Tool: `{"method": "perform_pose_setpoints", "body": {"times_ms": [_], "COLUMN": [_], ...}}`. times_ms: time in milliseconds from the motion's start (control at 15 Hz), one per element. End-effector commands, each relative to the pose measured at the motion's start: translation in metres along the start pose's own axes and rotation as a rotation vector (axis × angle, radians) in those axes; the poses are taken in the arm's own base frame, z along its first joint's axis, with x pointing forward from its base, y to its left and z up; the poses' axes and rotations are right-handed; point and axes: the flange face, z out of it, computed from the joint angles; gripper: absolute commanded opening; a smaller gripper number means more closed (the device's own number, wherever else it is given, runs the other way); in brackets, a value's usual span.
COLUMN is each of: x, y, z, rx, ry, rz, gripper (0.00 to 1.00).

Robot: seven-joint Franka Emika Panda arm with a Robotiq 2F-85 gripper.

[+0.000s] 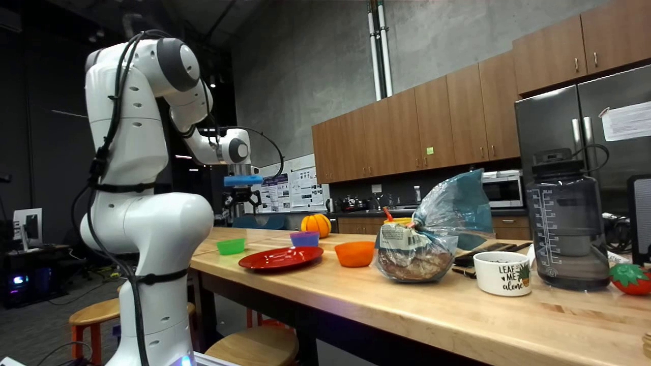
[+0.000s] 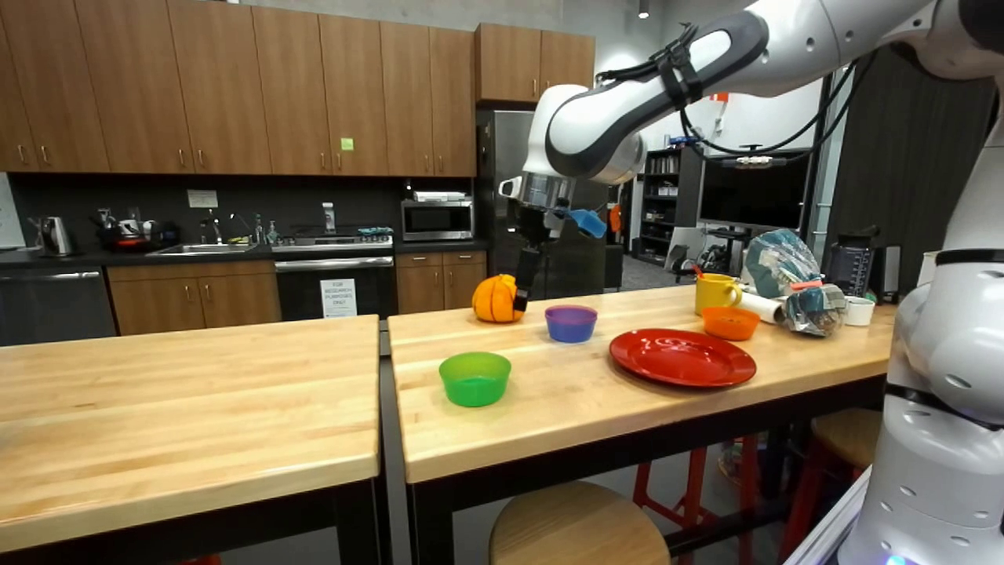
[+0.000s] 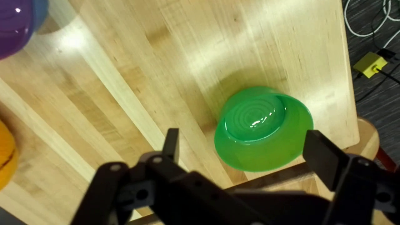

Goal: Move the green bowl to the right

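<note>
On the pale wooden table (image 3: 156, 78) sits a round, glossy, flared green bowl (image 3: 264, 129), the tool (image 3: 242, 140) spread wide.

Research-lab kitchen: wood wall cabinets (image 2: 294, 98), sink (image 2: 205, 249), microwave (image 2: 437, 220), stainless refrigerator (image 1: 552, 147), oven (image 2: 300, 297) with paper sign (image 2: 338, 298) "FOR RESEARCH PURPOSES ONLY".

In an exterior view, the foremost bowl (image 2: 474, 380) is set on the worktop (image 2: 565, 392), left of a plate (image 2: 682, 358). Nested bowls (image 2: 571, 326) and a pumpkin (image 2: 492, 299) are placed behind it. The rightmost bowl (image 2: 730, 323) is placed before a mug (image 2: 712, 294), left of a bread bag (image 2: 816, 310).
</note>
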Motion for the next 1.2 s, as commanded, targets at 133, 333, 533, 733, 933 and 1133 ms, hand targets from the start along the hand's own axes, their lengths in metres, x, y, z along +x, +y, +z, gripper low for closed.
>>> {"method": "perform_pose_setpoints", "body": {"times_ms": [133, 333, 533, 733, 933, 1133], "x": [0.042, 0.047, 0.046, 0.044, 0.042, 0.037], "y": [-0.009, -0.012, -0.014, -0.013, -0.01, -0.005], "z": [0.035, 0.061, 0.084, 0.095, 0.096, 0.092], "rx": [-0.038, -0.069, -0.065, -0.055, -0.05, -0.043], "ry": [0.007, -0.026, -0.064, -0.081, -0.082, -0.082], "rz": [0.039, 0.056, 0.068, 0.074, 0.077, 0.092], "gripper": [1.0, 1.0, 1.0, 0.74, 0.54, 0.31]}}
